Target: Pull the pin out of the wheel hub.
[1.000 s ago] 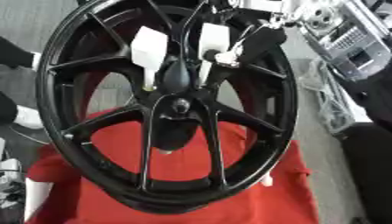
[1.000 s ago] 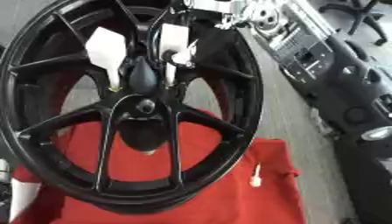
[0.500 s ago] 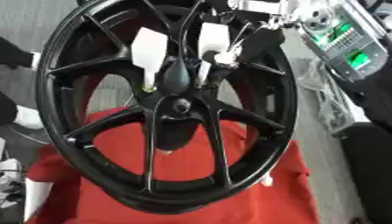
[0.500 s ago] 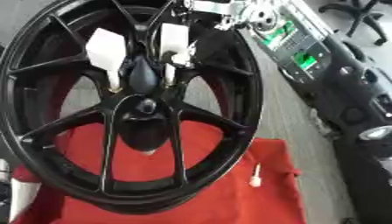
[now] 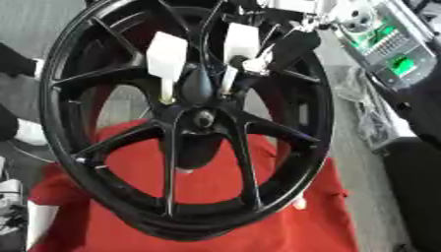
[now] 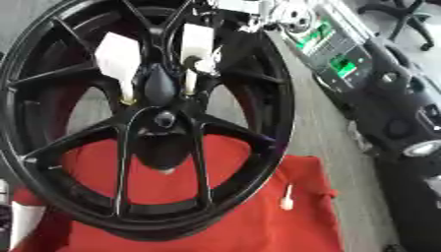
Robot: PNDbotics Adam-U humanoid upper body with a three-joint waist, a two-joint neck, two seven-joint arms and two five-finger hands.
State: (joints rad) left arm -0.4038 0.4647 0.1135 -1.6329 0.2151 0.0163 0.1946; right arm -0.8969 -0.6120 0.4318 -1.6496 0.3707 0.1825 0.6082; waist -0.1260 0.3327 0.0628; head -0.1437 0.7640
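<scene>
The black spoked wheel hub (image 5: 203, 120) stands upright on a red cloth (image 5: 284, 221). Two white-headed pins stick into it just above the centre: the left pin (image 5: 166, 58) and the right pin (image 5: 240, 43). My right hand (image 5: 277, 45) reaches in from the upper right, in front of the spokes. Its fingertips (image 5: 255, 64) are pinched on the right pin's thin shaft. The left pin stands free, its tip at the hub centre. A small white pin (image 6: 287, 199) lies loose on the cloth at the right. My left hand does not show.
My grey right forearm with green lit panels (image 6: 337, 49) is held up at the upper right. Dark cases (image 6: 405, 128) stand further right. A white object (image 5: 34, 224) sits at the lower left edge of the cloth.
None in the hand or the pins; the whole view has shifted slightly and the panels at the right have lit up green.
</scene>
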